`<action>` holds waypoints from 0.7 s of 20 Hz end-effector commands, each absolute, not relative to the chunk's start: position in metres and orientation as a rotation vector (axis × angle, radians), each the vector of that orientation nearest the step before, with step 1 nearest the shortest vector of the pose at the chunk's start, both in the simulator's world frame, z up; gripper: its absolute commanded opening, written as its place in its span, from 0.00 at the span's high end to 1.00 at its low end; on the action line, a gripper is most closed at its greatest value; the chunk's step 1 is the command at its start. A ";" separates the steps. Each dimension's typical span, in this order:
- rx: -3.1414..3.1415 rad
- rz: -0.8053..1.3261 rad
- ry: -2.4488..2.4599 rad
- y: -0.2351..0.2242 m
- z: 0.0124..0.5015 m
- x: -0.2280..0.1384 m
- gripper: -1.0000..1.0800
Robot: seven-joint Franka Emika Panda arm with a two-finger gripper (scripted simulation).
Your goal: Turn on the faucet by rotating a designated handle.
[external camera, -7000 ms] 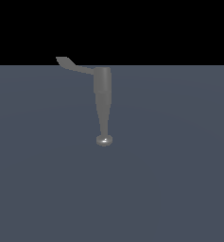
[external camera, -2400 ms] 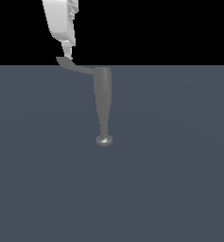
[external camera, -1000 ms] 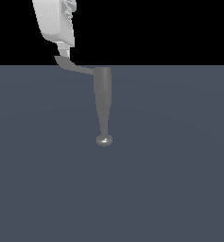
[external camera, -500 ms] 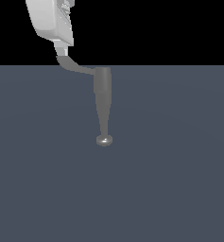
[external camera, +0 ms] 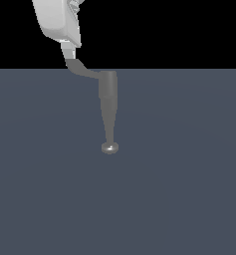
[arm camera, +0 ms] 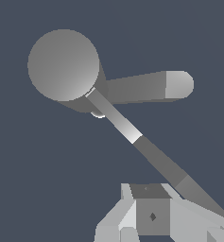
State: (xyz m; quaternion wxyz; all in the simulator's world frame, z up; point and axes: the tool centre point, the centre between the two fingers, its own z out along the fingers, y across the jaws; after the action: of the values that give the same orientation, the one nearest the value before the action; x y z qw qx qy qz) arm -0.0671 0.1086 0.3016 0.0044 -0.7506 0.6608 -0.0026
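In the exterior view the faucet (external camera: 108,107) stands near the middle of the flat grey-blue bench (external camera: 179,189), a grey column that is wide at one end and narrows toward a small shiny rounded knob (external camera: 109,148). From the wide end the handle (external camera: 79,68) branches off toward the exterior view's left, a thin curved grey lever that rises across the edge of the bench into the black background. The white pincer (external camera: 67,49) comes down from the upper edge of the picture on the exterior view's left and meets the far tip of the handle, so that the fingertips are hidden behind the paddle end; whether its fingers are apart or clamped on the lever cannot be told from this view. In the wrist view the column appears as a large round grey disc (arm camera: 64,64) seen end-on, with the lever (arm camera: 151,156) running diagonally from it down toward the pincer body (arm camera: 151,215) at the frame's edge. A second, stubby grey bar with a paler rounded end (arm camera: 151,86) also sticks out sideways from the column. Here the fingertips are in frame, at the bottom, but their grip stays unclear.
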 end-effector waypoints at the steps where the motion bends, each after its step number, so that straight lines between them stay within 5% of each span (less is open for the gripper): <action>1: -2.344 -0.005 2.086 0.095 0.301 -0.074 1.00; 14: -2.347 0.000 2.088 0.056 0.299 -0.107 1.00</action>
State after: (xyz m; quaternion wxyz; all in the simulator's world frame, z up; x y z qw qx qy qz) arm -0.1030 0.0644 0.3015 0.0028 -0.7503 0.6611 -0.0025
